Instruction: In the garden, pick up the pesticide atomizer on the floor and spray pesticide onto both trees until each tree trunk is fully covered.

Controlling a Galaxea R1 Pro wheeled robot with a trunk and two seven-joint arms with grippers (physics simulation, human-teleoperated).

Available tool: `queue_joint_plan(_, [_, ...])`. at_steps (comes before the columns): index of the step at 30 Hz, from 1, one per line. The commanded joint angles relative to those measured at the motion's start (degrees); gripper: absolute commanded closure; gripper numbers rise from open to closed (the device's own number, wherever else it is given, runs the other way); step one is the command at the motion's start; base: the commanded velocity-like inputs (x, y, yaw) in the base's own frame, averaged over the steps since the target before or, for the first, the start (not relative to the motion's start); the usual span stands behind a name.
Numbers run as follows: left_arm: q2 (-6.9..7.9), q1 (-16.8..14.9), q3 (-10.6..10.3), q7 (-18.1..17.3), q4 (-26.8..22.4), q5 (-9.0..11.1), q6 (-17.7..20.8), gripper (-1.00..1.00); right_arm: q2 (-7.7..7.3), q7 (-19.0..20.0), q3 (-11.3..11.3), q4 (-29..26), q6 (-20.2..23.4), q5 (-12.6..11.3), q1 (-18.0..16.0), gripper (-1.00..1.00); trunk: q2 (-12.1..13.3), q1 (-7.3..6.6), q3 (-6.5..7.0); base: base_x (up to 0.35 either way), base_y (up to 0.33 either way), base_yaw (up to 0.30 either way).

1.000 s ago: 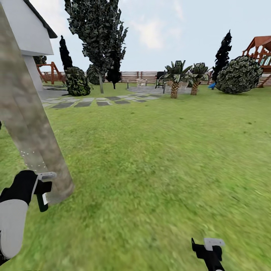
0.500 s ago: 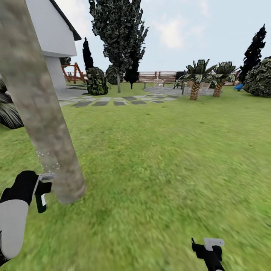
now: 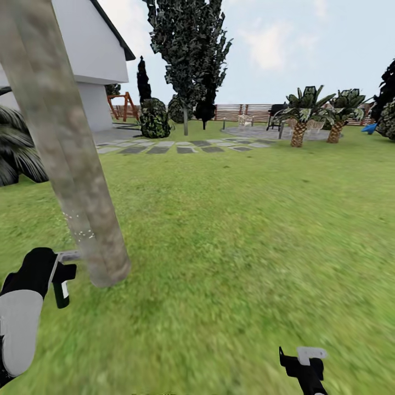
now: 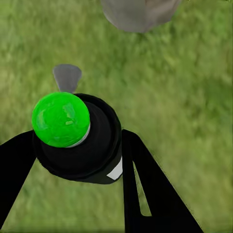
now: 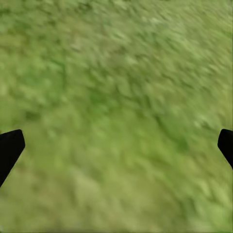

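Note:
A thick, pale grey-brown tree trunk (image 3: 66,148) leans up the left of the head view, its base on the lawn. A few whitish pesticide specks (image 3: 77,230) dot its lower part. My left gripper (image 3: 60,277) is just left of the trunk's base, shut on the pesticide atomizer (image 3: 62,288). In the left wrist view the atomizer (image 4: 80,145) is a dark bottle with a bright green end, black fingers (image 4: 150,189) on both sides and its grey nozzle toward the trunk base (image 4: 138,12). My right gripper (image 3: 303,359) hangs open over grass (image 5: 116,116) at the lower right.
Open lawn spreads ahead and to the right. A white house (image 3: 93,55) stands back left, with grey stepping slabs (image 3: 164,148), a round bush (image 3: 153,118), a tall dark tree (image 3: 189,49), palm-like plants (image 3: 299,118) and the slat fence (image 3: 247,111) beyond.
The whole view has swung left, so the trunk, house and far plants sit further right in the picture. Both arms keep their places in the view.

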Motion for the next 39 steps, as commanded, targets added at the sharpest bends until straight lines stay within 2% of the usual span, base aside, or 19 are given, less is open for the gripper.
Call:
queue_joint_plan(1, [-0.16,-0.21,0.16,-0.56,-0.05,-0.75,0.14,1.0,-0.01,-0.37,-0.23,0.08,-0.16,0.62,-0.04,-1.0,-0.02,-0.01,-0.05,-0.021,-0.017,0.277])
queue_joint_plan(3, [-0.87,-0.66,0.11,-0.56,-0.03,-0.71,0.23,1.0,-0.01,-0.37,-0.23,0.08,-0.16,0.62,-0.04,-1.0,-0.02,-0.01,-0.05,-0.008,-0.007,0.278])
queue_joint_plan(4, [-1.79,-0.83,0.06,-0.57,-0.03,-0.72,0.26,1.0,-0.01,-0.38,-0.23,0.08,-0.16,0.62,-0.04,-1.0,-0.02,-0.01,-0.05,-0.003,-0.002,0.278])
queue_joint_plan(5, [-4.01,-1.05,-0.36,-0.54,-0.05,-0.86,0.33,1.0,-0.01,-0.38,-0.24,0.05,-0.16,0.62,-0.04,-1.0,-0.02,-0.01,-0.05,-0.001,-0.001,0.221])
queue_joint_plan(7, [-6.28,-2.64,-1.14,-0.4,-0.02,-1.2,0.55,1.0,-0.01,-0.35,-0.23,0.01,-0.16,0.62,-0.04,-1.0,-0.02,-0.01,-0.05,-0.001,0.0,0.107])
queue_joint_plan(9, [-6.98,-5.33,-1.41,0.33,0.46,-1.2,0.79,1.0,-0.06,-0.38,-0.23,0.0,-0.16,0.62,-0.04,-1.0,-0.02,-0.01,-0.05,0.0,0.0,0.028])
queue_joint_plan(10, [-6.98,-7.45,-1.47,1.3,0.62,-1.19,0.97,1.0,-0.07,-0.33,-0.23,0.0,-0.16,0.62,-0.04,-1.0,-0.02,-0.01,-0.05,0.0,0.0,0.005])
queue_joint_plan(12, [-6.79,-8.91,-1.48,1.63,0.65,-1.23,1.44,1.0,-0.03,-0.32,-0.23,0.0,-0.16,0.6,-0.04,-1.0,-0.02,-0.01,-0.07,0.0,0.0,0.011])
queue_joint_plan(13, [-6.31,-10.77,-1.34,1.8,0.72,-1.19,2.75,1.0,0.04,-0.3,-0.26,0.0,-0.16,0.55,-0.04,-1.0,-0.02,-0.01,-0.13,0.0,0.0,0.083])
queue_joint_plan(15, [-6.13,-11.73,-1.43,1.86,0.63,-1.22,4.62,1.0,0.08,-0.31,-0.3,0.0,-0.16,0.53,-0.04,-1.0,-0.02,-0.01,-0.28,0.0,0.0,0.099])
queue_joint_plan(17, [-6.02,-11.66,-1.59,1.87,0.44,-1.3,4.95,1.0,0.08,-0.32,-0.31,0.0,-0.16,0.53,-0.04,-1.0,-0.02,-0.01,-0.44,0.0,0.0,0.094])
queue_joint_plan(20, [-3.46,-11.45,-1.69,1.88,0.0,-1.28,4.85,1.0,0.08,-0.34,-0.31,0.0,-0.16,0.53,-0.04,-1.0,-0.02,-0.01,-0.7,0.0,0.0,0.087])
queue_joint_plan(21, [-3.22,-11.4,-1.73,1.88,-0.01,-1.22,4.82,1.0,0.08,-0.35,-0.31,0.0,-0.16,0.53,-0.04,-1.0,-0.02,-0.01,-0.78,0.0,0.0,0.086])
queue_joint_plan(24, [-3.57,-11.18,-1.71,1.88,-0.1,-1.03,4.78,1.0,0.08,-0.35,-0.31,0.0,-0.16,0.53,-0.04,-1.0,-0.02,-0.01,-1.04,0.003,0.0,0.086])
queue_joint_plan(28, [-6.03,-11.32,-1.61,1.88,-0.12,-1.01,4.73,1.0,0.08,-0.33,-0.31,0.0,-0.16,0.53,-0.04,-1.0,-0.02,-0.01,-1.39,0.197,0.0,0.085])
queue_joint_plan(29, [-6.25,-11.46,-1.53,1.88,-0.18,-0.99,4.8,1.0,0.08,-0.32,-0.31,0.0,-0.16,0.53,-0.04,-1.0,-0.02,-0.01,-1.48,0.325,0.016,0.085])
queue_joint_plan(32, [-5.88,-11.53,-1.63,1.88,-0.2,-1.11,4.84,1.0,0.08,-0.31,-0.31,0.0,-0.16,0.54,-0.04,-1.0,-0.02,-0.01,-1.74,0.332,0.072,0.085])
queue_joint_plan(36, [-3.96,-10.82,-1.89,1.8,-0.08,-1.45,4.53,1.0,0.1,-0.33,-0.31,0.0,-0.16,0.58,-0.04,-1.0,-0.02,-0.01,-2.08,0.18,0.059,0.082])
queue_joint_plan(39, [-4.1,-7.84,-1.91,1.84,-0.15,-1.37,4.35,1.0,0.09,-0.34,-0.27,0.0,-0.16,0.59,-0.04,-1.0,-0.02,-0.01,-2.34,0.018,0.006,0.082])
